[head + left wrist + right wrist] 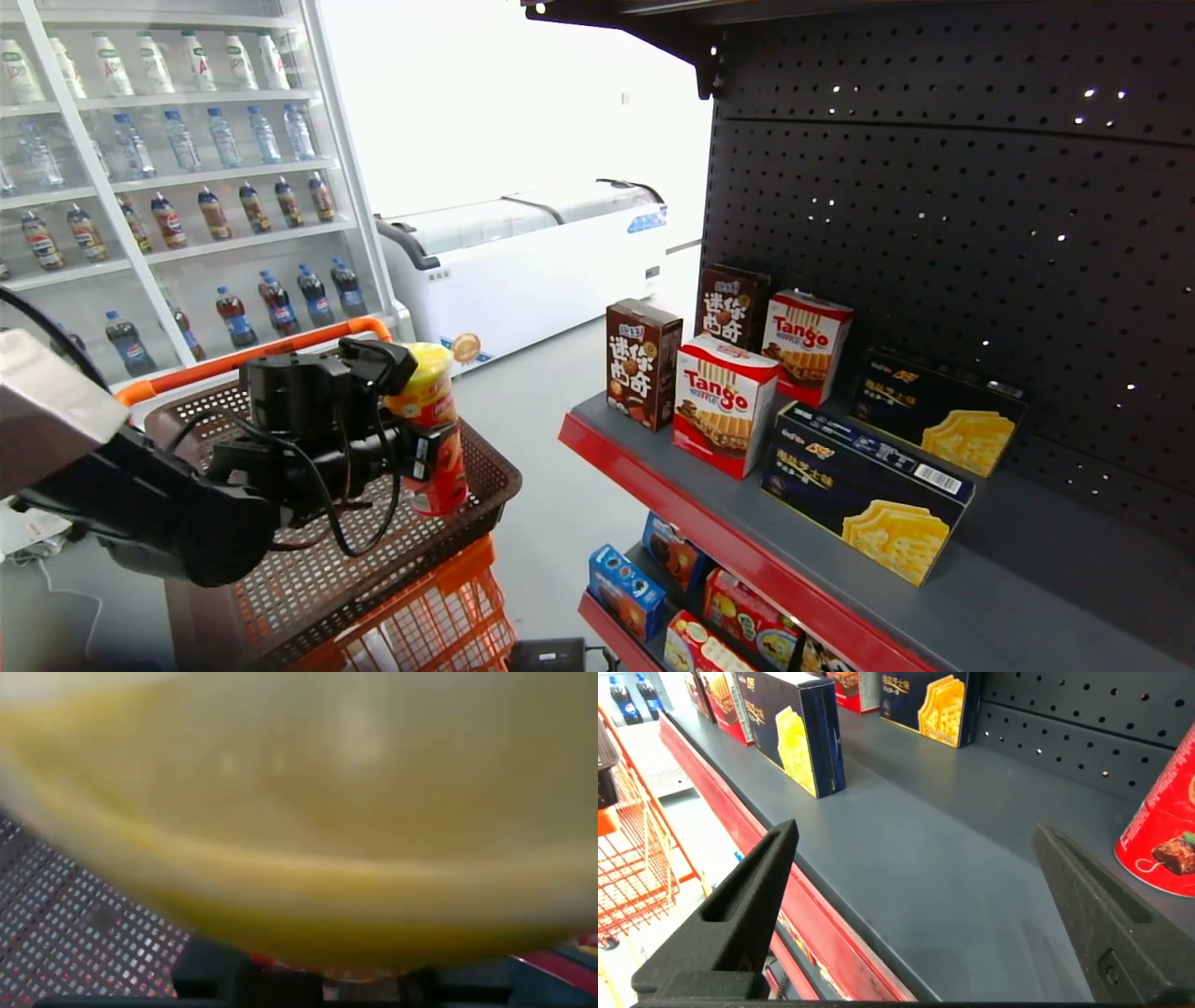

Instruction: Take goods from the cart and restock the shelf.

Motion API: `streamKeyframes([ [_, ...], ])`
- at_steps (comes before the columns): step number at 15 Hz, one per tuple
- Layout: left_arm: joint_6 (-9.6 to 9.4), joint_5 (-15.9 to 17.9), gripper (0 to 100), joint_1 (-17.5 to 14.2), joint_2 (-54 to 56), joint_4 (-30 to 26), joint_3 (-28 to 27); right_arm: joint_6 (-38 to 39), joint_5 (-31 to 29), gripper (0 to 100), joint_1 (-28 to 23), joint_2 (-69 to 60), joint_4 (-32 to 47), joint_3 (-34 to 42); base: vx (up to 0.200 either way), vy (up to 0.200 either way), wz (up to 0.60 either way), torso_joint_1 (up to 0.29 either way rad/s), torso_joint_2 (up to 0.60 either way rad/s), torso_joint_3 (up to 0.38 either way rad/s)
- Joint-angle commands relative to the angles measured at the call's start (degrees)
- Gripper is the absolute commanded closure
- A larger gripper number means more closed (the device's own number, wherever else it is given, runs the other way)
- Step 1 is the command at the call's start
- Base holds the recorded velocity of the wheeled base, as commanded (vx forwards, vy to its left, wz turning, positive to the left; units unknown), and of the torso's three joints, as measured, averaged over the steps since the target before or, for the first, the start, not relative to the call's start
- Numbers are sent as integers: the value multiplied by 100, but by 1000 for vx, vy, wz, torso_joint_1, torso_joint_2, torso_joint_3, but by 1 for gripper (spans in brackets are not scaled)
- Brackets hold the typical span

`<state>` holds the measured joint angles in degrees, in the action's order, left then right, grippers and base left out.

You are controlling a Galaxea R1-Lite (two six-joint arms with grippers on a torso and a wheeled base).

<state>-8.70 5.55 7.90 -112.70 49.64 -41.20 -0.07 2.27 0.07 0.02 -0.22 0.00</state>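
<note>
A tall snack can (432,420) with a yellow lid and a red body hangs upright over the brown cart basket (489,464), at the left of the head view. My left gripper (422,453) is shut on the can's side. In the left wrist view the yellow lid (299,812) sits right against the camera, with the basket mesh (65,938) below it. My right gripper (915,849) is open with nothing between its fingers, just above a bare stretch of the grey shelf board (924,887). The shelf (1008,588) stands at the right of the head view.
On the shelf stand brown boxes (642,362), red-and-white wafer boxes (724,404) and dark blue boxes (864,490). A red snack can stands near the pegboard back wall. The shelf's red front edge (672,509) faces the cart. Behind stand a drinks fridge (177,187) and a chest freezer (532,257).
</note>
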Motion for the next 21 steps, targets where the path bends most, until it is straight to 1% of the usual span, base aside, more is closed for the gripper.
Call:
streamKeyframes([
  [1, 88, 289, 100, 361, 1356, -807, -248, -1, 2, 0, 1, -2, -4, 0, 0, 0, 0, 0, 0, 0],
  [2, 211, 509, 100, 537, 1866, -1352, -292, -1, 2, 0, 1, -2, -4, 0, 0, 0, 0, 0, 0, 0],
  [3, 211, 729, 100, 634, 2472, -2310, -415, -1, 2, 0, 1, -2, -4, 0, 0, 0, 0, 0, 0, 0],
  [4, 246, 816, 100, 704, 2789, -2705, -494, -1, 2, 0, 1, -2, -4, 0, 0, 0, 0, 0, 0, 0],
  [5, 422, 843, 100, 862, 2956, -2688, -503, -1, 2, 0, 1, -2, -4, 0, 0, 0, 0, 0, 0, 0],
  [6, 747, 913, 100, 1108, 2991, -2529, -503, -10, 2, 0, 1, -2, -4, 0, 0, 0, 0, 0, 0, 0],
  [7, 1178, 1010, 100, 1302, 2947, -2072, -520, -1, 2, 0, 1, -2, -4, 0, 0, 0, 0, 0, 0, 0],
  [8, 1196, 1133, 100, 1390, 2877, -1800, -511, -1, 2, 0, 1, -2, -4, 0, 0, 0, 0, 0, 0, 0],
  [9, 1152, 1449, 100, 1442, 2710, -1510, -485, -1, 2, 0, 1, -2, -4, 0, 0, 0, 0, 0, 0, 0],
  [10, 1090, 1458, 100, 1460, 2718, -1545, -450, -1, 2, 0, 1, -2, -4, 0, 0, 0, 0, 0, 0, 0],
  [12, 835, 1484, 100, 1539, 2718, -1624, -248, -1, 2, 0, 1, -2, -4, 0, 0, 0, 0, 0, 0, 0],
  [13, 800, 1493, 100, 1645, 2727, -1633, -125, -1, 2, 0, 1, -2, -4, 0, 0, 0, 0, 0, 0, 0],
  [14, 800, 1493, 100, 1776, 2736, -1633, -19, -1, 2, 0, 1, -2, -4, 0, 0, 0, 0, 0, 0, 0],
  [16, 800, 1511, 100, 2163, 2859, -1651, 271, -10, 2, 0, 1, -2, -4, 0, 0, 0, 0, 0, 0, 0],
  [18, 791, 1581, 100, 2365, 2921, -1765, 394, -1, 2, 0, 1, -2, -4, 0, 0, 0, 0, 0, 0, 0],
  [19, 791, 1651, 100, 2506, 3035, -1923, 403, -10, 2, 0, 1, -2, -4, 0, 0, 0, 0, 0, 0, 0],
  [20, 783, 1827, 100, 2611, 3149, -2160, 429, -10, 2, 0, 1, -2, -4, 0, 0, 0, 0, 0, 0, 0],
  [21, 739, 1941, 100, 2664, 3255, -2327, 482, -10, 2, 0, 1, -2, -4, 0, 0, 0, 0, 0, 0, 0],
])
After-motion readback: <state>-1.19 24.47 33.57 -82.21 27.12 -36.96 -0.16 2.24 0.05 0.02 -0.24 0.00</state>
